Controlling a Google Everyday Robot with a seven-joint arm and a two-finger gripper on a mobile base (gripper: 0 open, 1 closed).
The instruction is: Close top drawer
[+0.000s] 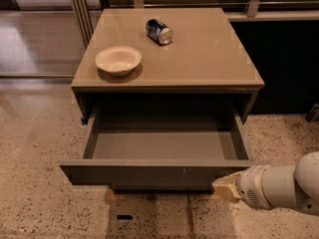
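The top drawer [149, 174] of the tan cabinet stands pulled far out. It is a shallow, empty dark grey-brown box with a flat front that has small white scratches right of centre. My gripper [225, 187] comes in from the lower right on a white arm. Its tan tip is at the right end of the drawer front, touching it or very close to it.
A cream bowl [118, 59] and a blue can [159, 31] lying on its side sit on the cabinet top [209, 59]. A speckled stone floor [35, 133] surrounds the cabinet. A dark wall and a rail run behind it.
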